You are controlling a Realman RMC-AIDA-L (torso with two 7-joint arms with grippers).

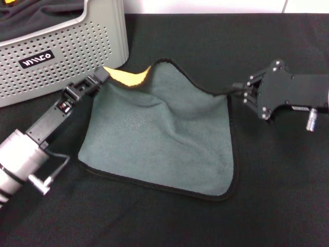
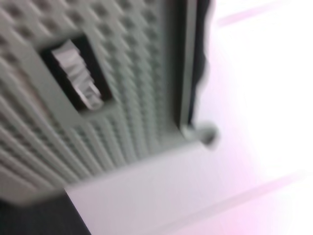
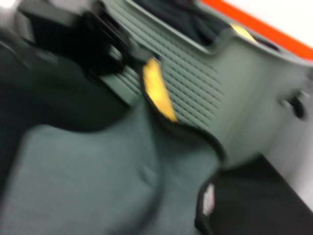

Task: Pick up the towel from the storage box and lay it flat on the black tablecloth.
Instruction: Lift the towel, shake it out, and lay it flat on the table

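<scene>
The grey-green towel (image 1: pixel 159 139) hangs from both my grippers over the black tablecloth (image 1: pixel 277 200), right of the light grey storage box (image 1: pixel 67 51). Its far left corner is folded up and shows the yellow reverse (image 1: pixel 128 77). My left gripper (image 1: pixel 103 74) is shut on that corner, close to the box's front wall. My right gripper (image 1: pixel 235 90) is shut on the towel's far right corner, which is lifted. The right wrist view shows the towel (image 3: pixel 88 186), its yellow corner (image 3: pixel 157 93) and the box (image 3: pixel 230 88). The left wrist view shows the box wall (image 2: pixel 137 88) and its label.
A rumpled dark cloth (image 1: pixel 36 15) lies inside the box, which stands at the far left of the table. The black tablecloth covers the whole table around the towel. A white wall runs along the back.
</scene>
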